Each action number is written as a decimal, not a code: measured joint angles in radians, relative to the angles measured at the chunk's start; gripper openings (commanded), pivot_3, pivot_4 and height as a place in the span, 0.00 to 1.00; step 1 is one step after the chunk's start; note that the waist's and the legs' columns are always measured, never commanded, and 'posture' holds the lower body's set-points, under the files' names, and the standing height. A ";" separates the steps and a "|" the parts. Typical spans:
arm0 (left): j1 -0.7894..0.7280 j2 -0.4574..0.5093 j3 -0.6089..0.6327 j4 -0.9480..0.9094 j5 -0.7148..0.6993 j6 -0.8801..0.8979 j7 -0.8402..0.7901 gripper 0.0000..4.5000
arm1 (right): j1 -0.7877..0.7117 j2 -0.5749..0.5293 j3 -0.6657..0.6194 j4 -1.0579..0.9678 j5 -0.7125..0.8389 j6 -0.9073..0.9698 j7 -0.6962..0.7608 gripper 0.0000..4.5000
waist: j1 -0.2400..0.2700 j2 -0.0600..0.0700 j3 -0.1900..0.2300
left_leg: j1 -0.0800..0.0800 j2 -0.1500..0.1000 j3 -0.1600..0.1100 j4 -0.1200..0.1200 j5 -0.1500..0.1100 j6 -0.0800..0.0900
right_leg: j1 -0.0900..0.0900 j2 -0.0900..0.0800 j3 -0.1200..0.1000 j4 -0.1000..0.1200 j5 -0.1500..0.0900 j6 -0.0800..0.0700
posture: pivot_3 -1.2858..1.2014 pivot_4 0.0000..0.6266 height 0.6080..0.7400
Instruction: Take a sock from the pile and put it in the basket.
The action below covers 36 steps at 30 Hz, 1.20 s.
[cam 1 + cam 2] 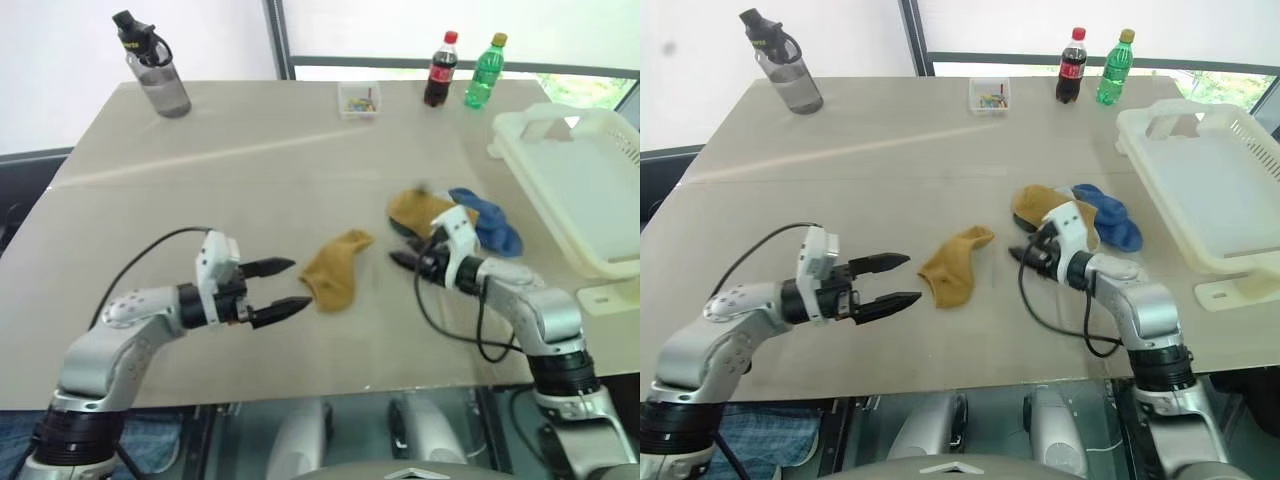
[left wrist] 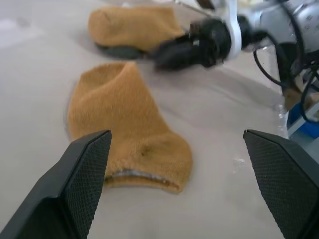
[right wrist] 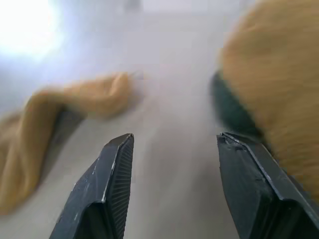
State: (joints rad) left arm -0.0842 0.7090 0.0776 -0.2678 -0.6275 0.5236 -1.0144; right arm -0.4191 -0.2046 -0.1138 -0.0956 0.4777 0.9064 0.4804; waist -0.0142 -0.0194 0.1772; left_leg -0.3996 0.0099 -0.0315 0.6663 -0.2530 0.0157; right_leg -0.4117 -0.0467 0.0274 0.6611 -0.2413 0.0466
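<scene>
One mustard-yellow sock (image 1: 337, 270) lies flat on the table, apart from the pile (image 1: 455, 215), where another mustard sock (image 1: 415, 210) rests on a dark one beside a blue sock (image 1: 490, 222). My left gripper (image 1: 300, 283) is open and level just left of the lone sock, which the left wrist view shows as a sock (image 2: 124, 124) lying ahead of the spread fingers, untouched. My right gripper (image 1: 403, 246) is open at the near left side of the pile, with only bare table between its fingers (image 3: 114, 174). The cream basket (image 1: 590, 190) sits at the table's right edge.
Along the far edge of the table stand a grey water bottle (image 1: 155, 70), a small clear box (image 1: 358, 100), a cola bottle (image 1: 440, 68) and a green bottle (image 1: 484, 70). A black cable loops from each wrist over the table's near part.
</scene>
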 measured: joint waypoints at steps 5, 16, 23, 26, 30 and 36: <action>-0.076 -0.052 -0.050 0.066 0.055 -0.015 0.021 1.00 | -0.004 0.112 -0.119 0.023 0.135 0.150 -0.088 0.60 | 0.001 0.001 0.000 | 0.000 -0.001 -0.001 0.000 0.000 0.000 | 0.000 0.000 0.000 0.000 0.000 0.000 | 0.52 0.24 1.00; -0.202 -0.122 -0.224 0.185 0.263 -0.074 0.070 1.00 | -0.051 0.223 -0.162 0.022 0.237 0.235 -0.234 0.60 | -0.005 0.001 0.000 | 0.000 -0.002 0.000 -0.002 0.000 0.000 | 0.000 0.000 0.000 0.001 0.000 0.000 | 0.52 0.24 1.00; -0.214 -0.120 -0.238 0.191 0.319 -0.101 0.084 1.00 | -0.055 0.230 -0.177 0.008 0.280 0.251 -0.274 0.60 | -0.005 0.001 0.000 | 0.001 -0.001 -0.001 -0.002 0.000 0.000 | 0.000 0.000 0.000 0.001 0.000 0.000 | 0.52 0.24 1.00; -0.207 -0.115 -0.236 0.191 0.321 -0.113 0.081 1.00 | -0.055 0.244 -0.167 0.001 0.290 0.263 -0.284 0.60 | -0.007 0.001 0.000 | 0.001 -0.001 0.000 -0.002 0.000 0.000 | 0.000 0.001 0.000 0.001 0.000 0.000 | 0.52 0.24 1.00; -0.205 -0.115 -0.236 0.190 0.321 -0.117 0.079 1.00 | -0.055 0.261 -0.152 0.001 0.294 0.267 -0.297 0.60 | -0.008 0.001 0.000 | 0.001 -0.001 0.000 -0.002 0.000 0.000 | 0.000 0.001 0.000 0.001 0.000 0.000 | 0.52 0.24 1.00; -0.193 -0.115 -0.232 0.190 0.320 -0.135 0.072 1.00 | -0.062 0.290 -0.136 0.021 0.299 0.271 -0.323 0.55 | -0.016 0.001 0.000 | 0.001 -0.001 -0.001 -0.002 0.000 0.000 | 0.000 0.000 0.000 0.001 0.000 0.000 | 0.52 0.24 1.00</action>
State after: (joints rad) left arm -0.2777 0.5937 -0.1544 -0.0775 -0.3075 0.3891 -0.9427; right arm -0.4811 0.0854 -0.2493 -0.0745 0.7771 1.1775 0.1574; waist -0.0297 -0.0181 0.1773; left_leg -0.3987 0.0089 -0.0321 0.6646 -0.2530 0.0159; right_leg -0.4119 -0.0463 0.0276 0.6620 -0.2412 0.0468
